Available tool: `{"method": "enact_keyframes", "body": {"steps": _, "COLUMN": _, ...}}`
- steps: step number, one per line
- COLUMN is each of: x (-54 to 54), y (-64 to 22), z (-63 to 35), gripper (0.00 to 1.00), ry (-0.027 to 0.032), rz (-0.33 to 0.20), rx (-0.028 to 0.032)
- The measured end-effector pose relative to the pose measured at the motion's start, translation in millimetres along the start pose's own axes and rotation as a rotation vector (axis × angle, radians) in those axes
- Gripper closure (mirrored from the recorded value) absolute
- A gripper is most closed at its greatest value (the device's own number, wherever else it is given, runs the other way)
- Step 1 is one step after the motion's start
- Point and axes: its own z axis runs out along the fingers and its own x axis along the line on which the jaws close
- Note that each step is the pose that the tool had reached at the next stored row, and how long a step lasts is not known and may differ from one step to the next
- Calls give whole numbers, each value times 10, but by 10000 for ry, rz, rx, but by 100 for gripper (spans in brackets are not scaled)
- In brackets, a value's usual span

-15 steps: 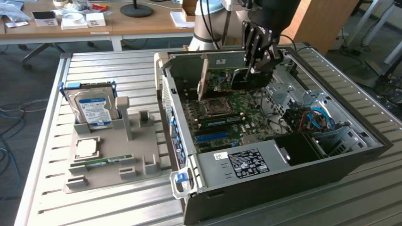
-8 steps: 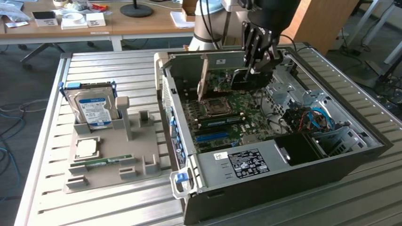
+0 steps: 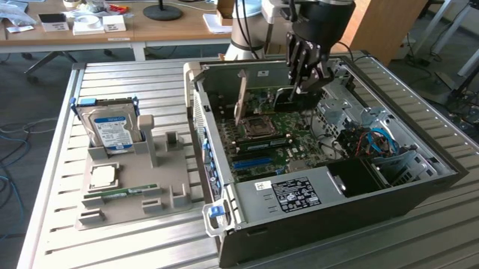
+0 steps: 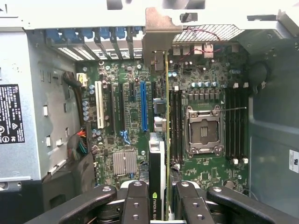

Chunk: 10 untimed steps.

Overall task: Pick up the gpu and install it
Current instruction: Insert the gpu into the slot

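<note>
The gpu point(image 3: 263, 97) is a green card with a silver end bracket, standing on edge inside the open computer case point(image 3: 337, 196). My gripper point(image 3: 307, 83) reaches down into the case and is shut on it. In the wrist view the gpu point(image 4: 157, 154) is seen edge-on, its black cooler between my fingers point(image 4: 135, 196). My gripper point(image 4: 161, 189) clamps it from both sides. The card runs over the motherboard point(image 4: 126, 107) between the blue slot point(image 4: 144, 107) and the memory slots, with its bracket clear of the case's rear wall. Whether it sits in a slot I cannot tell.
On the exterior view's left, a grey holder point(image 3: 127, 185) on the slatted table carries a hard drive point(image 3: 111, 126), a processor chip point(image 3: 103, 176) and a memory stick point(image 3: 120, 193). Inside the case are the processor socket point(image 4: 204, 130), cables point(image 3: 374, 140) and a drive cage point(image 3: 404, 162).
</note>
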Motion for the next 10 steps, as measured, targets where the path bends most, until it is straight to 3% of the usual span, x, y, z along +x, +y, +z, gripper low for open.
{"method": "enact_keyframes", "body": {"steps": 10, "x": 42, "y": 18, "z": 118, "gripper": 73, "ry": -1, "rz": -8, "rx": 1}}
